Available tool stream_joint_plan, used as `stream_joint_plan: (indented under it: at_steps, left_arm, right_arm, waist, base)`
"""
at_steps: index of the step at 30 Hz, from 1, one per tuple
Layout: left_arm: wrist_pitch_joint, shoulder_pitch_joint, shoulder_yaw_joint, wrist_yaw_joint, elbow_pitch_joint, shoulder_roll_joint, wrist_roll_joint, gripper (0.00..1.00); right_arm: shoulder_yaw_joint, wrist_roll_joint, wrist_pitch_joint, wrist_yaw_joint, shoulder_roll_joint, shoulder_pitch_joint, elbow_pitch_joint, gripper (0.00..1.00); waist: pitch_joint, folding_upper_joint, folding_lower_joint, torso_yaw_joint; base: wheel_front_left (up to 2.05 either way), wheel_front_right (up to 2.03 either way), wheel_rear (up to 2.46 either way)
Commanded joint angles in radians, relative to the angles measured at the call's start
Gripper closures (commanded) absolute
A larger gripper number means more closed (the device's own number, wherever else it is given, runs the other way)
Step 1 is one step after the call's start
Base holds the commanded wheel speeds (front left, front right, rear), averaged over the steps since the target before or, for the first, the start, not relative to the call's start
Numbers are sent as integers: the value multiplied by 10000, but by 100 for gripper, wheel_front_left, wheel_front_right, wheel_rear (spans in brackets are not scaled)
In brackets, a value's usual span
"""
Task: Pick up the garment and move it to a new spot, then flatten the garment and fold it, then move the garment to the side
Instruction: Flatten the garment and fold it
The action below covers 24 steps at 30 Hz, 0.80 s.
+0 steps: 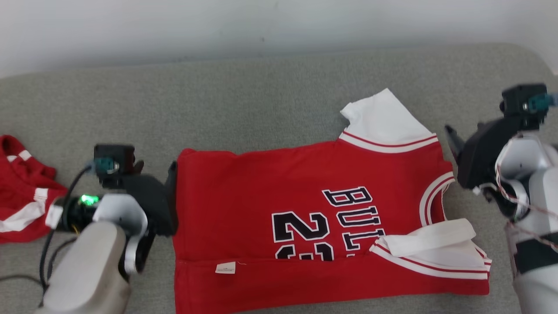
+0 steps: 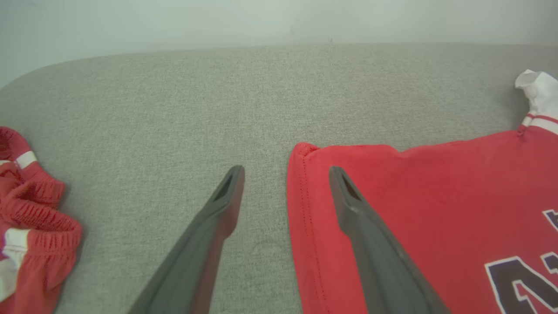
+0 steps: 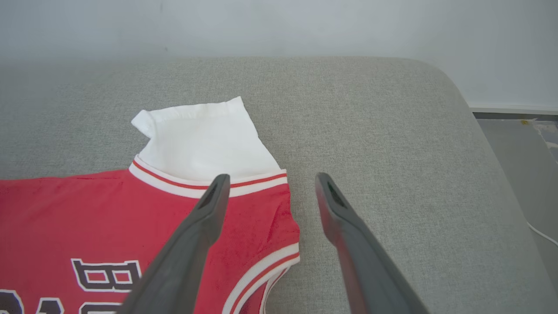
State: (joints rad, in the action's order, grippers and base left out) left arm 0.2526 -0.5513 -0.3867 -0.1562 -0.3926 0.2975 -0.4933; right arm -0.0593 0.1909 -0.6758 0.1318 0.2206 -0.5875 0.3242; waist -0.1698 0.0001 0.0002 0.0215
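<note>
garment [image 1: 305, 209] part-folded, flat on grey cushion [image 1: 261, 100]; left claw [image 2: 285, 172] spread over hem, right claw [image 3: 271, 178] spread over shoulder edge.

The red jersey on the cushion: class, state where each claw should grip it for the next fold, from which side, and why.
Likely the far corners of the red jersey: left claw on the hem corner, from the left; right claw on the striped band under the white sleeve, from the right. Both edges lie flat beside an open claw.
</note>
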Motion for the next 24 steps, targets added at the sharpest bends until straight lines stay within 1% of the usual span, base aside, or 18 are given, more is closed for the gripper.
stream_joint_plan:
  at_steps: [1,2,3,7,11,17,22,23,24]
  left_arm:
    - [325,-661,-83,46,-404,8,108,0]
    - [495,-946,-94,53,-609,-10,100,0]
    - [495,-946,-94,53,-609,-10,100,0]
    - [1062,-1891,-61,233,-1222,-103,-107,0]
    - [1415,-2490,-37,328,-1664,-129,-269,0]
    - [1972,-3064,-234,503,-2179,-96,-261,0]
    - [2408,-3314,-464,528,-2438,-17,-110,0]
    - [2573,-3341,-510,546,-2507,2,-120,18]
    - [2728,-3365,-533,565,-2558,11,-173,22]
  right_arm:
    - [252,-71,155,-24,142,-699,515,0]
    - [403,-52,206,-24,157,-1027,756,0]
    - [403,-52,206,-24,157,-1027,756,0]
    - [970,-15,454,-24,334,-2126,1632,0]
    - [1388,83,715,-24,450,-2822,2301,0]
    - [1764,276,1047,-24,544,-3485,3104,0]
    - [2047,357,1290,-24,534,-3837,3634,0]
    - [2109,382,1319,-24,515,-3897,3724,0]
    - [2160,398,1341,-24,501,-3966,3807,0]
  waist:
    - [-745,-1,-2,239]
    - [-889,-1,-2,259]
    - [-889,-1,-2,259]
    - [-1355,-1,-2,340]
    - [-1638,-1,-2,359]
    - [-1906,-1,-2,403]
    - [-2007,-1,-2,451]
    - [-2020,-1,-2,467]
    - [-2038,-1,-2,483]
  base:
    - [0,0,0]
    - [0,0,0]
    - [0,0,0]
    - [0,0,0]
    - [0,0,0]
    - [0,0,0]
    - [0,0,0]
    - [0,0,0]
    - [0,0,0]
